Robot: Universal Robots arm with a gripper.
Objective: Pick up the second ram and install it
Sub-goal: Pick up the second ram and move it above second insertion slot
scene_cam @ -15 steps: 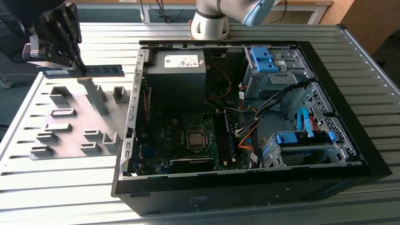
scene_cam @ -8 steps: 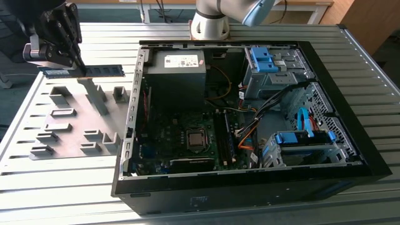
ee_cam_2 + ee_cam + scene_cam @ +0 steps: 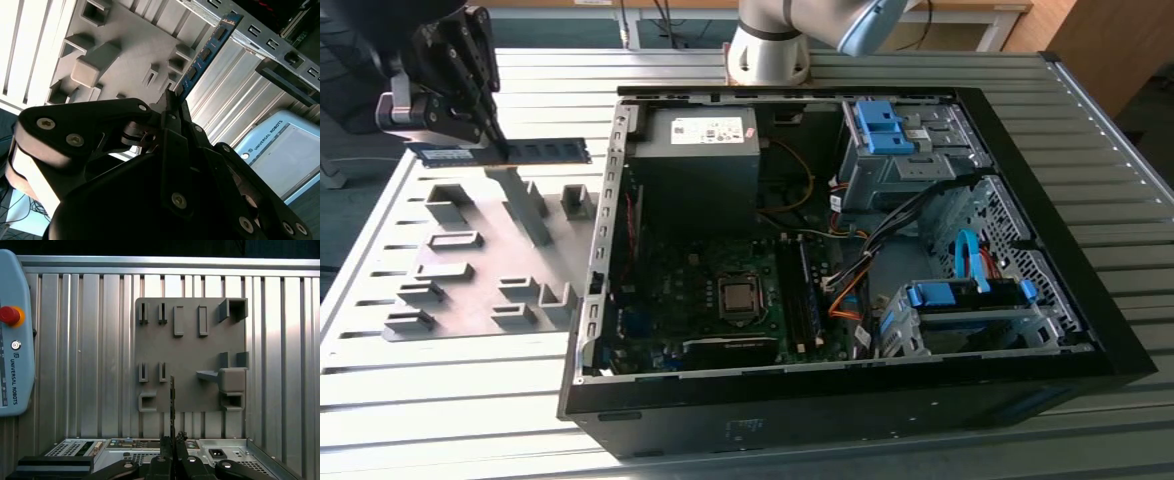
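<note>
The hand (image 3: 451,145) is clamped on the middle of the second ram (image 3: 540,152), holding it level above the grey fixture plate (image 3: 480,215) near the edge of the counter (image 3: 454,420) at the exterior view's left, seemingly to leave its long edge free for the computer case (image 3: 787,425) alongside.

The black gripper (image 3: 172,100) pinches the middle of the second ram (image 3: 207,50), which runs edge-on toward one o'clock over the ribbed metal table (image 3: 235,95), with the grey fixture plate (image 3: 130,55) at ten o'clock from the grip and a teach pendant (image 3: 280,155) at four o'clock.
</note>
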